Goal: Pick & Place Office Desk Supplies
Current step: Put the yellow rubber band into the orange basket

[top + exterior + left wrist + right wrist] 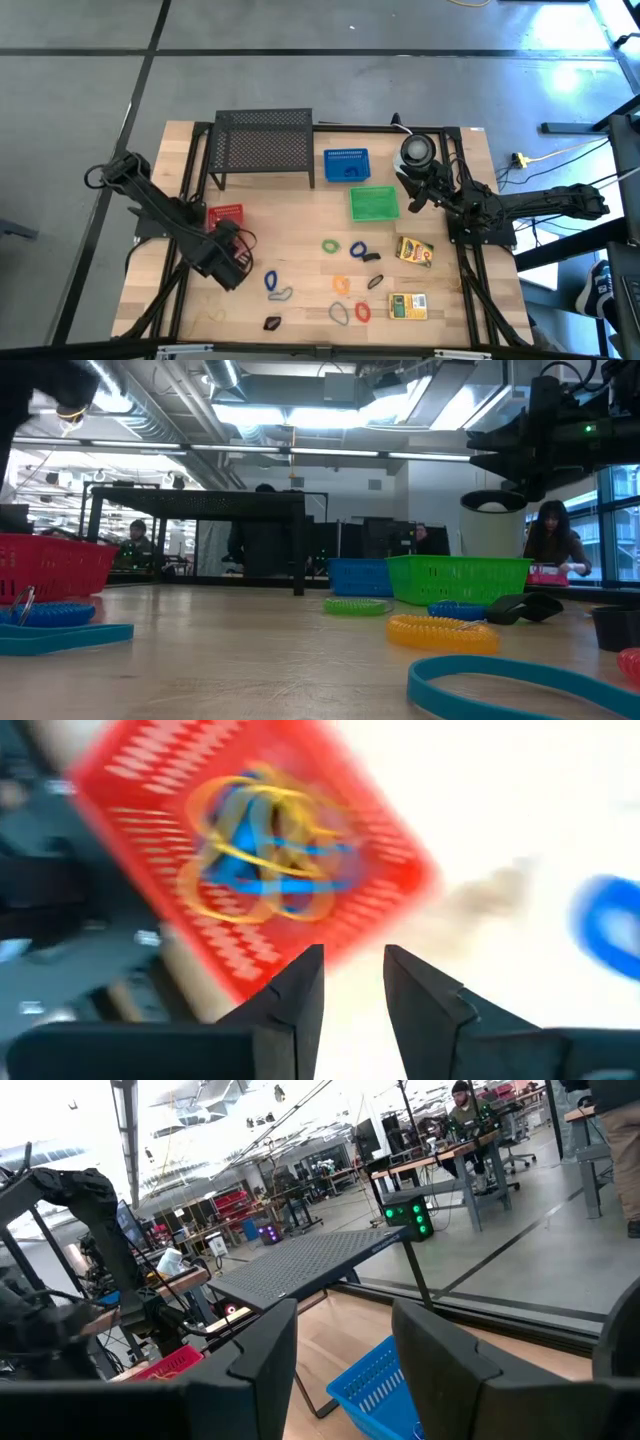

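Over the table's left side, the left gripper (354, 982) hangs above the red basket (226, 214), its dark fingers (296, 995) parted by a narrow gap with nothing between them; tan rubber bands (262, 842) and blue loops already lie tangled in the basket. The risk, by this view: the gripper sits off the basket's edge rather than over its middle, so anything let go from here could land on the wood, and a low pass could nudge the light basket. Loose loops (275, 285), clips and two yellow-green boxes (414, 250) wait mid-table. At right, the right gripper (340, 1345) idles open and empty, near the green basket (374, 203).
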